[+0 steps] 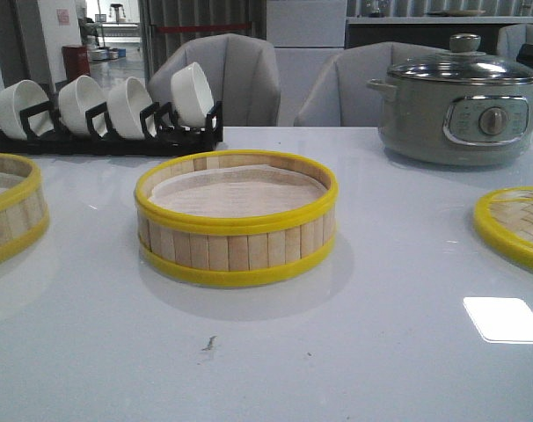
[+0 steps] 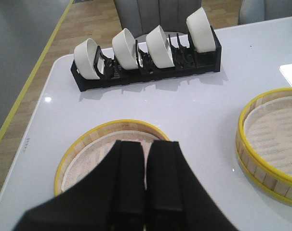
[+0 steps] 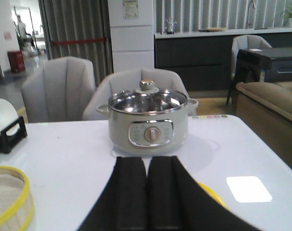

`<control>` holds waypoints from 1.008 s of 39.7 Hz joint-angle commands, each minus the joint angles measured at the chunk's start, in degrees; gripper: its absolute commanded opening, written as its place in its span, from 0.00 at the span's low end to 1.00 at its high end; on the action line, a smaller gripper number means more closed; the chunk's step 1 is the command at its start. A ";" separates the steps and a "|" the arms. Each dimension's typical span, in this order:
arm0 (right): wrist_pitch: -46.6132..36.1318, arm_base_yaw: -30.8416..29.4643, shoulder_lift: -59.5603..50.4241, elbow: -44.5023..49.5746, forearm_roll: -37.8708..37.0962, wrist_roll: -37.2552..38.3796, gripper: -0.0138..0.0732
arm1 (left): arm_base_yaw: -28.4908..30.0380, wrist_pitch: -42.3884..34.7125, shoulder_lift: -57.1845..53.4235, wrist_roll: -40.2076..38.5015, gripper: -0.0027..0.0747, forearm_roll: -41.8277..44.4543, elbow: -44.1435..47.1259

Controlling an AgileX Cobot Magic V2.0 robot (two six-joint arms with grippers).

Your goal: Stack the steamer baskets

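Note:
One steamer basket (image 1: 237, 220) stands in the middle of the white table. It also shows in the left wrist view (image 2: 269, 139) and the right wrist view (image 3: 8, 202). The second steamer basket (image 1: 10, 207) stands at the left edge, cut off by the frame. My left gripper (image 2: 146, 149) hangs above this second basket (image 2: 88, 154), shut and empty. My right gripper (image 3: 147, 166) is shut and empty, above the table before the grey pot, with a yellow rim (image 3: 211, 191) showing behind its fingers. Neither gripper shows in the front view.
A black rack with white bowls (image 1: 104, 114) stands at the back left. The grey electric pot with glass lid (image 1: 464, 105) stands at the back right. The flat woven lid with yellow rim (image 1: 517, 224) lies at the right edge. Grey chairs stand behind the table.

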 commanded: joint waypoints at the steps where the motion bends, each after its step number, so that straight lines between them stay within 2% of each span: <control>1: -2.94 -0.32 9.82 -5.90 -2.57 -0.91 0.19 | -0.46 -3.75 -0.20 -0.25 0.15 -0.09 -2.13; 9: -3.93 -0.32 25.86 -11.41 -2.57 -0.91 0.19 | -0.46 -2.82 -0.20 -0.25 0.15 -0.09 -2.13; 15: -10.51 -0.32 32.96 -12.06 -2.57 -0.82 0.19 | -0.46 -2.82 -0.20 -0.25 0.15 -0.09 -2.13; 26: -16.04 -0.32 34.59 -12.06 -2.40 -0.82 0.19 | -0.46 -2.77 -0.20 -0.25 0.15 -0.09 -2.13; 40: -13.72 -0.32 34.89 -12.01 -2.28 -0.27 0.20 | -0.46 -1.07 -0.20 -0.25 0.15 -2.00 -2.13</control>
